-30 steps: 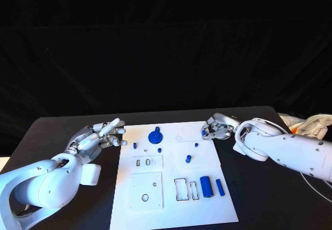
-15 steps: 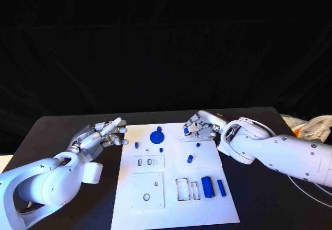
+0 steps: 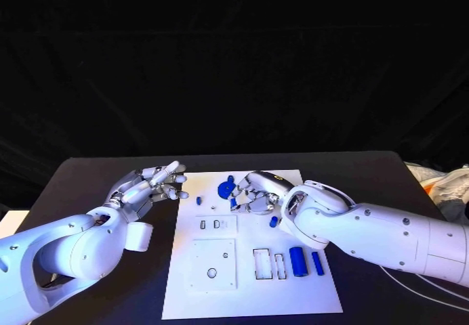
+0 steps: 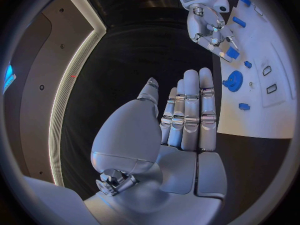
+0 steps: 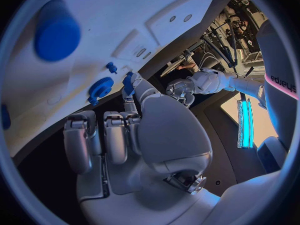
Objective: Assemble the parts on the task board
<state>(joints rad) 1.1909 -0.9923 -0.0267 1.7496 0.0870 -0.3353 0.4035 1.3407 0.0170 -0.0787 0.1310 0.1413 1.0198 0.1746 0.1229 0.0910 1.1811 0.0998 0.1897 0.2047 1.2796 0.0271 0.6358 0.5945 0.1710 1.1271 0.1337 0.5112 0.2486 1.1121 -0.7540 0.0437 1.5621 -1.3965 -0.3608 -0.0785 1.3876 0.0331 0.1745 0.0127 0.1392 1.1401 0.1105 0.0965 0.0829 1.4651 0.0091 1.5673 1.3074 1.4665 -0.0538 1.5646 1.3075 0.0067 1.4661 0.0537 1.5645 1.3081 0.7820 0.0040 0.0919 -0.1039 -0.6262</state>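
**Right hand holds a small blue part over the far end of the task board**

A white task board (image 3: 249,271) lies lengthwise in the middle of a black surface (image 3: 88,176), seen from the robot's head. Near the board's far end sits a blue gear (image 3: 223,191). Just to its left is a small blue peg (image 3: 199,200). Towards the near right of the board, a blue cylinder (image 3: 299,261) lies beside a slimmer blue bar (image 3: 318,263), close together. Rectangular and oval slots are cut into the board between them and the left edge.

The right hand (image 3: 256,193) reaches in from the right and hangs over the board's far end, just beside the gear. Its wide white forearm covers much of the board's right side. Another blue piece (image 3: 274,221) shows at the edge of the arm, below the hand. In the right wrist view, the fingers (image 5: 128,102) are curled in and pinch a small blue part (image 5: 129,82) at their tips, just beside the gear.

The left hand (image 3: 148,189) hovers over the dark surface just left of the board, holding nothing. In the left wrist view its fingers (image 4: 190,110) are straight, lying side by side, with the thumb set apart.
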